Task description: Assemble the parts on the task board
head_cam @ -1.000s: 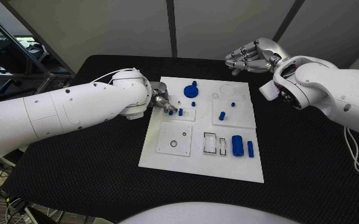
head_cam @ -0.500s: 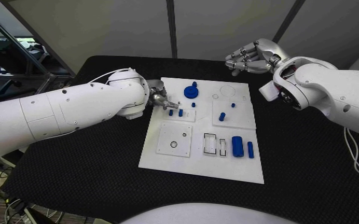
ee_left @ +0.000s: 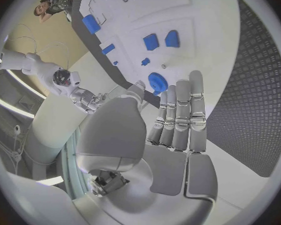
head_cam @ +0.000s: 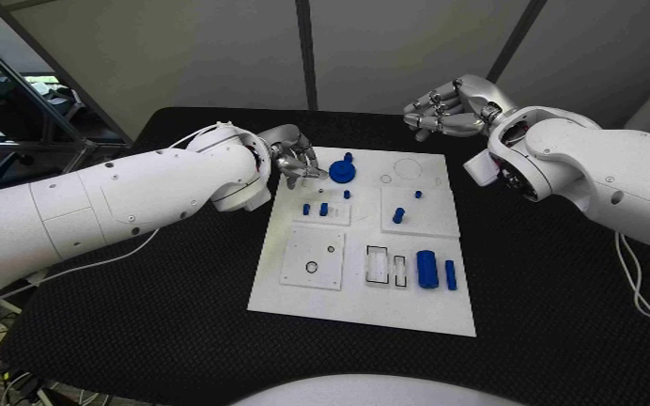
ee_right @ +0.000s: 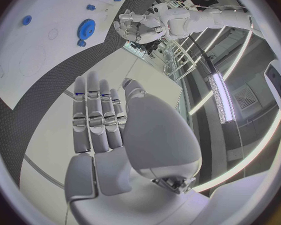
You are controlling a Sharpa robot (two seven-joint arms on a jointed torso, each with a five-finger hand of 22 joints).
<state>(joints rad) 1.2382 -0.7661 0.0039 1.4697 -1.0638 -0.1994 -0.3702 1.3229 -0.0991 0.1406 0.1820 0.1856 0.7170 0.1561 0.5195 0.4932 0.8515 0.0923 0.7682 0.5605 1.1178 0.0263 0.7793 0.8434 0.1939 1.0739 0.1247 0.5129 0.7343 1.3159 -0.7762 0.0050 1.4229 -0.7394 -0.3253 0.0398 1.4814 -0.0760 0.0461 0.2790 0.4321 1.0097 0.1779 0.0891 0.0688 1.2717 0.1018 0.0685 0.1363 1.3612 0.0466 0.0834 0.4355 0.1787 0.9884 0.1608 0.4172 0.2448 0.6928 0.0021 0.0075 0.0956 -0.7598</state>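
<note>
The white task board [head_cam: 355,274] lies mid-table. At its far end stands a blue gear [head_cam: 343,171] [ee_left: 157,80] [ee_right: 87,27]. Two small blue pegs [head_cam: 316,209] [ee_left: 161,40] stand side by side in a small plate, with a tiny one [head_cam: 348,194] beyond them. A blue piece [head_cam: 400,215] stands in the right plate. Near the front right lie a blue cylinder [head_cam: 428,268] and a thin blue bar [head_cam: 450,274]. My left hand [head_cam: 296,160] [ee_left: 172,120] hovers at the board's far left corner beside the gear, fingers partly open, holding nothing. My right hand [head_cam: 454,110] [ee_right: 103,120] hangs empty beyond the far right corner.
A square plate with a round hole [head_cam: 313,266] and two rectangular slots [head_cam: 386,265] are on the board's front half. A faint circular recess [head_cam: 408,168] marks the far right. Black table [head_cam: 162,312] surrounds the board.
My left hand has moved across from the two small pegs toward the board's far left corner, beside the gear. The right hand has stayed where it was.
</note>
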